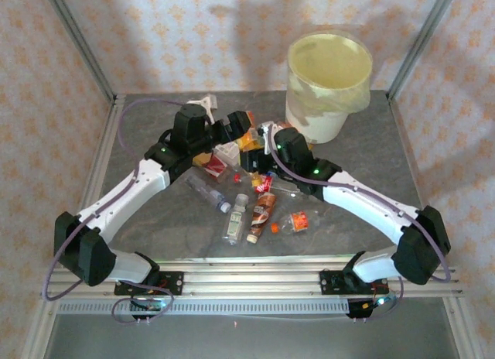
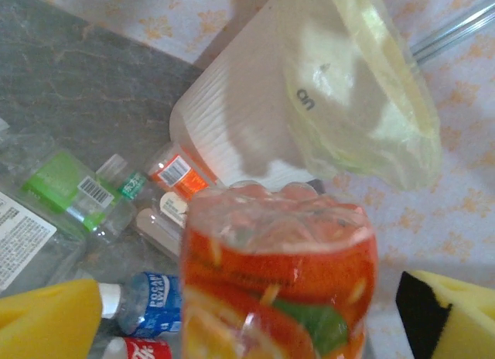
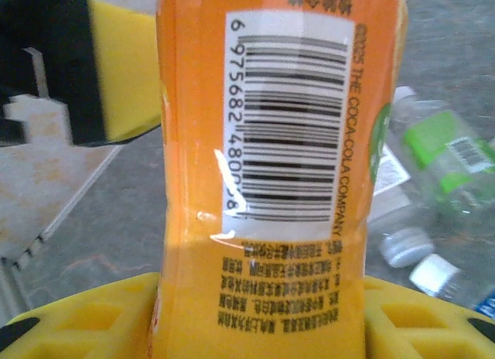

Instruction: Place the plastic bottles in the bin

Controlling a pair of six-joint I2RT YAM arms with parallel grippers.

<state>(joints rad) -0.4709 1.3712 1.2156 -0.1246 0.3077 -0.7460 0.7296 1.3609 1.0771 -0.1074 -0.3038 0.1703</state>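
Left end effector [image 2: 251, 316] spread wide around red-orange bottle [image 2: 278, 258]; right end effector [image 3: 201, 189] clamped on orange-labelled bottle [image 3: 294, 119]

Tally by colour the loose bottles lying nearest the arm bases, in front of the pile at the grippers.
Clear bottles: 2
Amber bottle: 1
Crushed orange-labelled bottle: 1
Total: 4
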